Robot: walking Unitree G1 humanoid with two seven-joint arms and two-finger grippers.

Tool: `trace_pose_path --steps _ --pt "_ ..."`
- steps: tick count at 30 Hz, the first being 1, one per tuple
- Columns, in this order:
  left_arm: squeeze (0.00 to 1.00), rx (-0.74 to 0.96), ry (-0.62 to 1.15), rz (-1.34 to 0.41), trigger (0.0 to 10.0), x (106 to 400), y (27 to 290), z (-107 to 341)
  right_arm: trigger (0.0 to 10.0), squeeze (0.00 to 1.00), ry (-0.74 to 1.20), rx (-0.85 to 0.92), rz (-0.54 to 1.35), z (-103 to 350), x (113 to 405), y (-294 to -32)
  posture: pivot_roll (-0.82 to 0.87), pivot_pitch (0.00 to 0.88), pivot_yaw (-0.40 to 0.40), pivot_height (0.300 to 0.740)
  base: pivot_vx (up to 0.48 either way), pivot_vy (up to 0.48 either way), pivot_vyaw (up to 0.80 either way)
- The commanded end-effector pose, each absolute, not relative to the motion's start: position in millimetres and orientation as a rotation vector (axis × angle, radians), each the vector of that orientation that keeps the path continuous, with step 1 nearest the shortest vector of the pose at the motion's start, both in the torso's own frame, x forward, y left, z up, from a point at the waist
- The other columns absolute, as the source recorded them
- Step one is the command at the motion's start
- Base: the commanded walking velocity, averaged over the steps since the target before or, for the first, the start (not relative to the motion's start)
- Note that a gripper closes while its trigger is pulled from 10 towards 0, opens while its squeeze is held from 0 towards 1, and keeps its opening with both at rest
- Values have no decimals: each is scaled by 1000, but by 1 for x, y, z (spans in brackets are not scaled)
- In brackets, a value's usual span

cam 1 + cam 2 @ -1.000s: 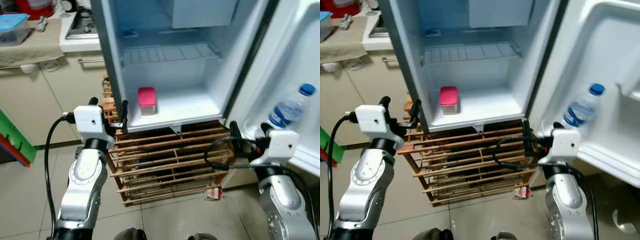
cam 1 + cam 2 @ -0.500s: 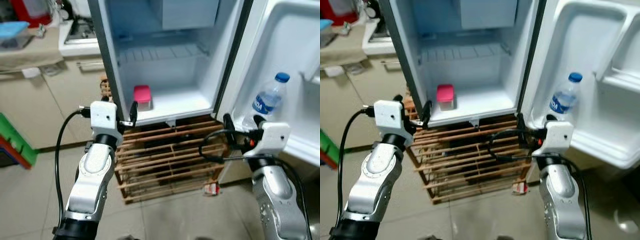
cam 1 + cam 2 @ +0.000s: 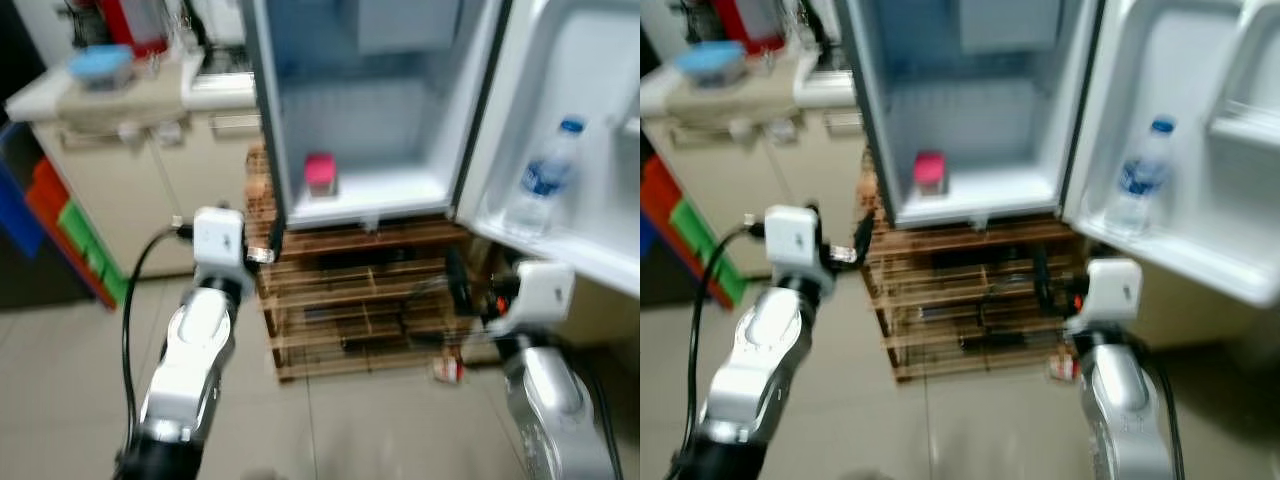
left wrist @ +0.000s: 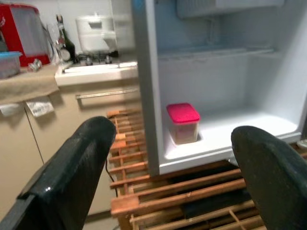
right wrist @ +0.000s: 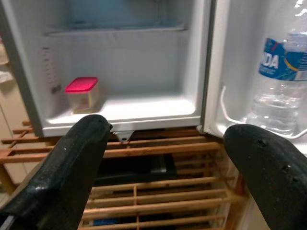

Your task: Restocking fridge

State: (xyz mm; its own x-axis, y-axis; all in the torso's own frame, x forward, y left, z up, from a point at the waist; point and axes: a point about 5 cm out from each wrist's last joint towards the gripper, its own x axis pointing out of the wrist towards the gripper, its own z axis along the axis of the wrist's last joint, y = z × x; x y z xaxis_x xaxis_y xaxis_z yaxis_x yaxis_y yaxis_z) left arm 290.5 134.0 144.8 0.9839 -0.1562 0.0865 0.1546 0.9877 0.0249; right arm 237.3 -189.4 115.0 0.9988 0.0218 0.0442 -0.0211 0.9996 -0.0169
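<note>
- Small fridge (image 3: 370,110) standing open on a wooden slatted rack (image 3: 360,300), door (image 3: 1180,150) swung out to the right.
- Pink-lidded container (image 4: 183,123) sitting on the fridge floor, near the left wall and close to the front edge.
- Water bottle (image 5: 283,81) upright in the door's lower pocket, blue cap on top.
- Left gripper (image 3: 262,254) raised near the fridge's left front corner, jaws apart, holding nothing.
- Right gripper (image 3: 1045,285) raised before the rack, just below the door's hinge side, jaws apart, holding nothing.
- Far left: kitchen surface (image 3: 110,100) carrying a blue-lidded tub (image 3: 100,65) and a red appliance (image 4: 21,31).
- Head views blurred.
</note>
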Motion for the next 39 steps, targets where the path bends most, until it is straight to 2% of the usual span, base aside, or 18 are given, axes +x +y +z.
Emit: trace_pose_path --steps 1,7,9,16,39 --pt "0 10 -63 -170 10000 291 136 141 10000 0 -73 -20 18 119 236 -189 -165 0 59 740 0 0 -763" --pt "0 -37 -8 -197 10000 295 143 127 10000 0 -49 -25 -56 109 223 -200 -174 0 61 740 0 0 -760" --pt "0 -28 18 -261 10000 293 137 122 10000 0 -37 -7 -109 105 222 -207 -173 0 65 740 0 0 -756" --pt "0 5 -38 -336 10000 293 130 129 10000 0 -36 -7 -137 102 223 -211 -174 0 70 740 0 0 -758" --pt "0 -20 -68 -382 10000 300 111 129 10000 0 -63 -47 -111 106 226 -208 -207 0 82 740 0 -467 -755"
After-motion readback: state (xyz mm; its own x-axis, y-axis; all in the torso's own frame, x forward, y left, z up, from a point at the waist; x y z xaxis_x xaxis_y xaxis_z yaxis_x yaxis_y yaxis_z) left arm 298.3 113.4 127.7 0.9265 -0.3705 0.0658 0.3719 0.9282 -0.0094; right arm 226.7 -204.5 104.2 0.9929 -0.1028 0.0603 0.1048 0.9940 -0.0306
